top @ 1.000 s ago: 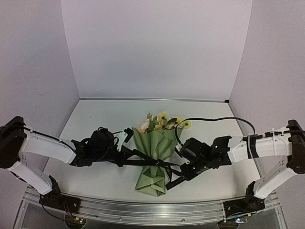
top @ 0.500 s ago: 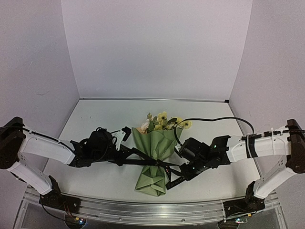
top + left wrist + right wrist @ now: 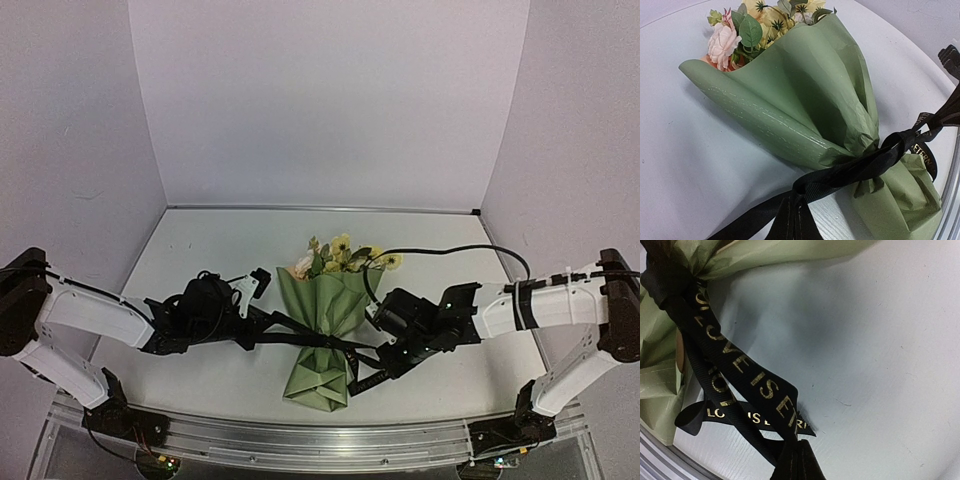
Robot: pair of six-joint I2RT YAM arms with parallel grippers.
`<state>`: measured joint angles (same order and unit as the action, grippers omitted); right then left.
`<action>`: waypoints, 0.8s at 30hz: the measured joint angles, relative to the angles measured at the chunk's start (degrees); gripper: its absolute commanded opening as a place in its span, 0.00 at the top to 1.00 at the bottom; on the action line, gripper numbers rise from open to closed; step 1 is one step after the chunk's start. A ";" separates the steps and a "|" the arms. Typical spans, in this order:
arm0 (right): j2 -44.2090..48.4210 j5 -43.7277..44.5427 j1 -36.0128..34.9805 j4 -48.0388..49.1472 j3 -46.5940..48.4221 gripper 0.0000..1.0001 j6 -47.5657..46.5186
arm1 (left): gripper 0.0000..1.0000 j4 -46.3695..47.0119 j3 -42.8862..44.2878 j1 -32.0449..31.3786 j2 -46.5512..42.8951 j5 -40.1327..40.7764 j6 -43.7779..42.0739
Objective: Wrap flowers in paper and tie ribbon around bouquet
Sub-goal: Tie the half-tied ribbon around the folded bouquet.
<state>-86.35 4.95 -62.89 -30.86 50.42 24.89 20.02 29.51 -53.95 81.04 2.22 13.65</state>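
Shifted left jaws slightly back toward base over last second, right jaws barely. Clamped both on ribbon [image 3: 850,172] ends, pulled taut round bouquet [image 3: 325,320] neck. Lying mid-table [image 3: 200,250], flowers [image 3: 345,255] pointing away, paper [image 3: 805,100] already wrapped. Probably cinching knot; tie nearly done.

- Black ribbon [image 3: 740,371] with gold lettering runs from a knot on olive-green paper [image 3: 790,252] down to the right gripper [image 3: 796,461], pinched there.
- 1 loose tail lies on the white table [image 3: 880,365].
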 measured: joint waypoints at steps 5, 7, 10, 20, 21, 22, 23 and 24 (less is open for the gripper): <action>-0.35 0.53 0.00 -0.36 0.46 1.00 -0.21 | 1.00 0.61 -0.63 0.05 -0.48 0.83 0.68; -0.38 0.96 0.00 -0.58 0.48 1.00 -0.36 | 1.00 1.02 -1.27 0.15 -0.93 1.17 1.33; -0.39 2.04 0.00 -1.08 0.48 1.00 -0.58 | 1.00 1.24 -2.14 0.59 -1.50 2.25 2.45; -0.39 4.66 0.67 -2.79 0.43 1.00 -0.77 | 1.00 2.24 -4.72 1.29 -1.60 6.25 9.55; -0.39 4.82 0.92 -2.81 0.28 1.00 -0.64 | 1.00 2.21 -4.90 1.35 -1.60 7.00 10.70; -0.39 4.98 1.17 -2.83 0.07 1.00 -0.57 | 1.00 2.16 -5.06 1.45 -1.60 7.84 11.95; -0.37 5.20 1.45 -2.89 -0.25 1.00 -0.41 | 1.00 2.11 -5.27 1.62 -1.60 8.62 13.43; -0.29 5.45 1.83 -2.78 -0.79 1.00 -0.17 | 1.00 2.02 -5.46 1.89 -1.60 9.41 15.12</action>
<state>-86.64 10.40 -61.06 -33.64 49.63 24.72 22.03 24.06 -52.07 79.44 11.62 28.77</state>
